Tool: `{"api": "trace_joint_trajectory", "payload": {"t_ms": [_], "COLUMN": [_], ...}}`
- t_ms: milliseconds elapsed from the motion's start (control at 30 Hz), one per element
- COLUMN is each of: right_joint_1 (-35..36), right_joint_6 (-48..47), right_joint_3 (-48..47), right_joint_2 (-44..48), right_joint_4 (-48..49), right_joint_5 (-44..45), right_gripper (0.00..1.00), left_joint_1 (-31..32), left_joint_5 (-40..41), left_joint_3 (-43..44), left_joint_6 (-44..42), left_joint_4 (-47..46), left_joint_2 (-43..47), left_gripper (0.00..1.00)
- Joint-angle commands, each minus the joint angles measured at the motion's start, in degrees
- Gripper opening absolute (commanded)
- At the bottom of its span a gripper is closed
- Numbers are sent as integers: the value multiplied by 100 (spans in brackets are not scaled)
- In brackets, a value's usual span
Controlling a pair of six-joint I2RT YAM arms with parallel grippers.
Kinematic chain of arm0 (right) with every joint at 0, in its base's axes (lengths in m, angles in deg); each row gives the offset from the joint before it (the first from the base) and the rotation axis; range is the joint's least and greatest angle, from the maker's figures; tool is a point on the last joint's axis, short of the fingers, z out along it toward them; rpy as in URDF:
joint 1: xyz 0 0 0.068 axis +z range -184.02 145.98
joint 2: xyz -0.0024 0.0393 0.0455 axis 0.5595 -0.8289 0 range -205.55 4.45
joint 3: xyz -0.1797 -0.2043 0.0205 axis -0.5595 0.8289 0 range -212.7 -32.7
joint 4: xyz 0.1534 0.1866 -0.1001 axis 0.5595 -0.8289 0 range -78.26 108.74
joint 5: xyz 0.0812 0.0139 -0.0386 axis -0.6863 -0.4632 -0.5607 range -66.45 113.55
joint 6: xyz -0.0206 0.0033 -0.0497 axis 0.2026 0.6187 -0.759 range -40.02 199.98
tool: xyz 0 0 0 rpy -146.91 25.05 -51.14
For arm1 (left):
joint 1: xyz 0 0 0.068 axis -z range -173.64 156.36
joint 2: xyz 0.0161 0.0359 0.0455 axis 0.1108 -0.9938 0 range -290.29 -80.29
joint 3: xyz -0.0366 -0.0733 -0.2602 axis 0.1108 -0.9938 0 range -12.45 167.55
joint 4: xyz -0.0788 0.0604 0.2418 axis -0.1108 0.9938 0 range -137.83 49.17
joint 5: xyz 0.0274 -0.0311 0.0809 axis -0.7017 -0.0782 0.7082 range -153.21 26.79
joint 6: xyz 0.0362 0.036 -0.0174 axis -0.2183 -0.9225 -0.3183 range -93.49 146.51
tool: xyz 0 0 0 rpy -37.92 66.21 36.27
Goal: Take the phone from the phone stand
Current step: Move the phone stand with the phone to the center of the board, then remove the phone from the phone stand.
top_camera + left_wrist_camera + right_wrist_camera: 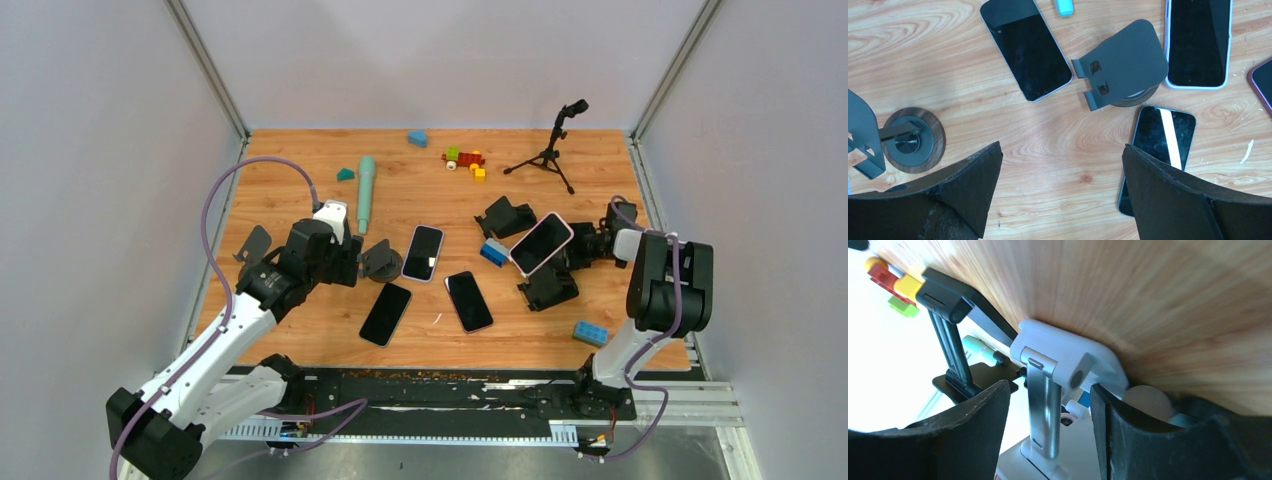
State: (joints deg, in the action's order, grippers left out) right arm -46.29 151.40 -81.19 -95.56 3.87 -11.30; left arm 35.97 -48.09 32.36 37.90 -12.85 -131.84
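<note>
— Where is the phone (541,243) seen?
— It is propped, tilted, on its stand (1044,390) at the right side of the table (300,180), just beside the right gripper (586,245).
— How are the fingers set?
— They are held apart, with the stand's post between them. On the left gripper (1062,146) they are spread wide over bare wood, and nothing is gripped.

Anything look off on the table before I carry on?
Only litter: a white scrap lies on the wood beside a flat phone, and brown crumbs line the near edge of the table. The white-cased phone at right looks propped askew.
</note>
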Motion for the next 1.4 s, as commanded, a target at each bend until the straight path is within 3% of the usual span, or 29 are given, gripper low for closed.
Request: {"api": "trace_joint_trajectory", "payload": {"t_ms": [0, 367, 533, 800, 1100, 1367], "right_joint_1": [-469, -1760, -2449, -2456, -1996, -1568], "right_joint_6": [-675, -1751, -2280, -2969, -3892, -4905], "right_joint_3": [-89, -91, -509, -971, -1568, -2287], "right_joint_2": [-98, 274, 457, 1276, 3557, 4608], "right_joint_4": [-631, -1177, -1577, -1850, -2563, -3335], "right_joint_5": [291, 144, 15, 83, 1505, 555], "right_gripper": [63, 65, 65, 62, 59, 60], "left_joint_1": [26, 18, 19, 59, 1939, 2694], "left_joint_5": [-26, 30, 216, -927, -540, -1193], "left_joint_3": [27, 48, -84, 485, 1664, 1942], "left_joint_6": [-41, -38, 29, 68, -79, -526], "left_joint_4": [-57, -38, -213, -884, -1665, -3855], "left_joint_2": [42, 141, 520, 92, -1754, -3135], "left_gripper": [97, 100, 100, 100, 100, 100]}}
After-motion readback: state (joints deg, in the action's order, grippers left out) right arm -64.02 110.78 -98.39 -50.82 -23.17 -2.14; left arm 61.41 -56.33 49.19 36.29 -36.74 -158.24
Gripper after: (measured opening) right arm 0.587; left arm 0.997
